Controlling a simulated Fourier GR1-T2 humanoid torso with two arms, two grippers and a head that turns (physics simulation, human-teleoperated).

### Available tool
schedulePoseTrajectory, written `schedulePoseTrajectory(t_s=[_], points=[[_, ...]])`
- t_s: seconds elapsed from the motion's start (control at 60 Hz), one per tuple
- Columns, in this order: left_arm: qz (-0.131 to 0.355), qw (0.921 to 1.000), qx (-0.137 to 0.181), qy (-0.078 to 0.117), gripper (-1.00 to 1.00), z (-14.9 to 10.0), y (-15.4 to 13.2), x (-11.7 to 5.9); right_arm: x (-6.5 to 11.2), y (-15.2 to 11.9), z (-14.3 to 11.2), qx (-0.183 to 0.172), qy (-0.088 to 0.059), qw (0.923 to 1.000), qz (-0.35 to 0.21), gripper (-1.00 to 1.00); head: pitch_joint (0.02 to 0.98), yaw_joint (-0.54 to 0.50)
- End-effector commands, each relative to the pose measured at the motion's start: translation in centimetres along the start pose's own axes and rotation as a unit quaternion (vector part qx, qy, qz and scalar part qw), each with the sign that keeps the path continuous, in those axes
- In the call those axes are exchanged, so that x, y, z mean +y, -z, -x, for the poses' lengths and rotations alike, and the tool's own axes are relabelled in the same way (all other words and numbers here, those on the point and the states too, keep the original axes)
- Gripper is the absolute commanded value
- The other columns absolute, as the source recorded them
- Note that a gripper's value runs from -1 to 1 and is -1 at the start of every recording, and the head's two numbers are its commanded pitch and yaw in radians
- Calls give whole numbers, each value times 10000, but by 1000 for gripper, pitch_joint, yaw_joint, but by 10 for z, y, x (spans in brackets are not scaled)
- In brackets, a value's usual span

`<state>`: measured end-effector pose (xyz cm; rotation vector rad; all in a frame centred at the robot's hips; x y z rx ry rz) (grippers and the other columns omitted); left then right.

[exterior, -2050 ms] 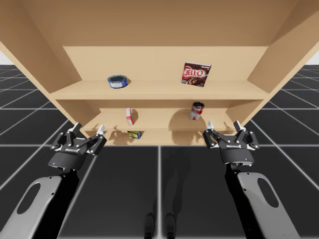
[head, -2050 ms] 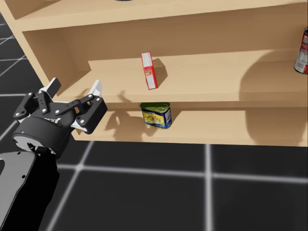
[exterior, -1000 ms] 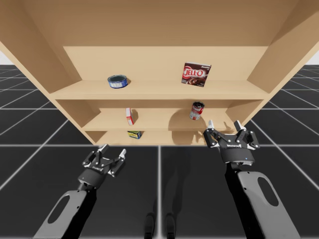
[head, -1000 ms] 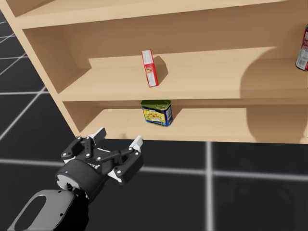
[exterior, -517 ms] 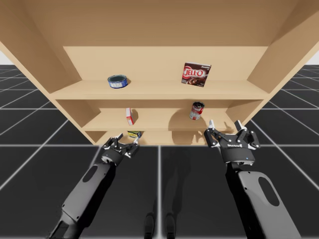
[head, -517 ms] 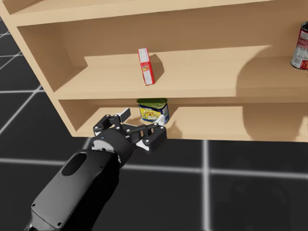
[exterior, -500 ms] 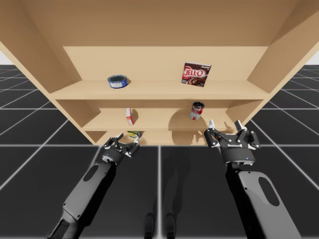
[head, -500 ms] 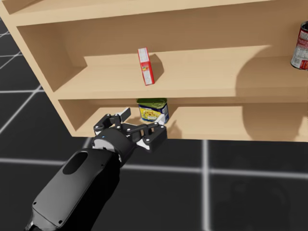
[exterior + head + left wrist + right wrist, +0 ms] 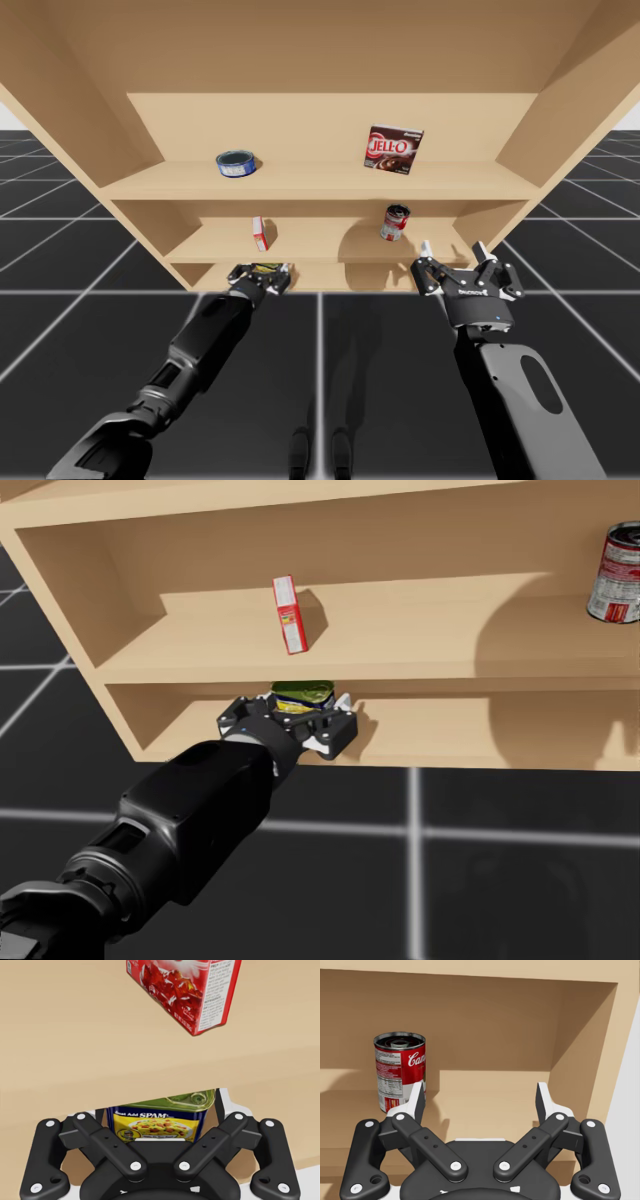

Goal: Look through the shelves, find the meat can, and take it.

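Meat can [image 9: 160, 1121] upright on bottom shelf [image 9: 480, 742], between spread fingers of left gripper [image 9: 161, 1110], not yet pinched; right gripper [image 9: 480, 1095] spread too, well apart.

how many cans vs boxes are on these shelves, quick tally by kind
cans: 3 (flat blue can, red and white can, blue and yellow meat can)
boxes: 2 (brown box, small red box)
total: 5
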<state>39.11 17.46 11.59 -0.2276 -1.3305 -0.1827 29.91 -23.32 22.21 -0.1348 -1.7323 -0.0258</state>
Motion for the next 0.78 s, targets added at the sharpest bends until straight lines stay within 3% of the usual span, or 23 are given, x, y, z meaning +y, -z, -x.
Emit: schedulePoseTrajectory(t_s=[0.017,0.033,0.05,0.067,0.083,0.25,0.333,0.383,0.667,0.783], points=[[-59,10000,55,-48,-687,6,15,1,-1,0,0,1,1,10000,3,-1000,762,188],[-31,9999,69,-73,-323,6,15,2,-1,0,0,1,1,10000,2,-1000,761,188],[-31,9999,69,-73,-323,6,15,2,-1,0,0,1,1,10000,2,-1000,761,188],[-28,10000,67,-43,945,6,14,1,-1,0,0,7,4,10000,0,-1000,760,188],[-15,10000,67,-50,994,6,14,1,-1,0,0,9,4,10000,-1,-1000,759,188],[96,9999,-74,-18,1000,-5,-3,-2,-1,1,0,0,-9,10000,0,-1000,751,189],[132,9996,-170,170,1000,-13,-19,-4,-1,1,0,4,-30,10000,-17,-1000,738,189],[171,9995,-184,182,1000,-16,-28,-4,0,1,1,-1,-37,10000,-18,-1000,732,189],[276,9989,-4,387,1000,-16,-89,-1,1,2,1,2,-42,10000,-23,-1000,721,193],[332,9988,59,364,1000,-13,-114,2,1,1,1,-2,-34,10000,-20,-1000,721,192]])
